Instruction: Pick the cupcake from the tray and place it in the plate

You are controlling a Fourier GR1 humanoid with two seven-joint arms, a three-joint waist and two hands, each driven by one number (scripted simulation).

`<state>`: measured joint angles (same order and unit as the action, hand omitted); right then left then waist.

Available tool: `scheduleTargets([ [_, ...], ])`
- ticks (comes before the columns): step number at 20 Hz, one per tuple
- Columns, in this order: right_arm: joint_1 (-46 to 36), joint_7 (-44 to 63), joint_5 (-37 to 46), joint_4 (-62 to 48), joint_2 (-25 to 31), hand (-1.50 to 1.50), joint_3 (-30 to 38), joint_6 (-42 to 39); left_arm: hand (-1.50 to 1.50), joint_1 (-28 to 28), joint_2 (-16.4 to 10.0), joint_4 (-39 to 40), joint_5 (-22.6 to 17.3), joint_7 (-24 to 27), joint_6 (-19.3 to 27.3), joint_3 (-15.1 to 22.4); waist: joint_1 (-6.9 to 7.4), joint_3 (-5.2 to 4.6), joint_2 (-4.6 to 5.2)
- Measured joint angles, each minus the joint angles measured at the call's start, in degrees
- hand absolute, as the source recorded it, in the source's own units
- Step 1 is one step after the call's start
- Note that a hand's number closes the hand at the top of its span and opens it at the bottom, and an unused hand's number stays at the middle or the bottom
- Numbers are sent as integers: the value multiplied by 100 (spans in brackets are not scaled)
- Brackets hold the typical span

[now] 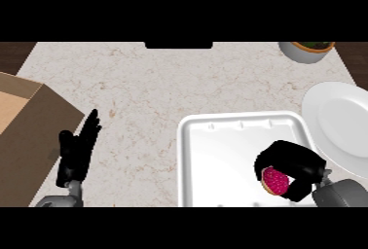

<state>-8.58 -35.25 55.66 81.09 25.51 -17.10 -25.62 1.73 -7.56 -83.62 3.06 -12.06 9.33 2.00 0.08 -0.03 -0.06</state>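
Observation:
The cupcake (275, 181), with pink frosting and a tan base, is over the lower right part of the white tray (215, 146). My right hand (295, 163) is curled round it from above and the right, leaving most of it in view. The white plate (339, 124) lies just right of the tray, partly cut off by the view's right edge. My left hand (78, 148) rests open at the lower left, fingers pointing up, apart from the tray.
A brown cardboard box (28, 131) stands at the left beside my left hand. A grey pot holding a plant (307, 50) sits at the counter's far right corner. The marble counter (158, 82) stretches between box and tray.

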Motion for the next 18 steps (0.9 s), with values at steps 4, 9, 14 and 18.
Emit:
scheduleTargets([
  [4, 137, -43, 38, 112, -75, 150, 256, 374, 0, 60, -4, 3, 12, -100, -32, -50, -17, 3, 2],
  [9, -57, 984, -25, -132, -470, 150, 1136, 903, 0, 58, -30, -99, 21, -149, -37, -66, -28, 3, 5],
  [14, -455, 2780, 78, -316, -937, 150, 2178, 1554, 0, -8, 31, -135, 58, -135, -2, -8, -27, 2, 6],
  [18, -762, 3738, 222, 62, -1242, 150, 2484, 1930, 0, 39, -17, -30, 53, -100, -30, -78, -32, 0, -1],
])
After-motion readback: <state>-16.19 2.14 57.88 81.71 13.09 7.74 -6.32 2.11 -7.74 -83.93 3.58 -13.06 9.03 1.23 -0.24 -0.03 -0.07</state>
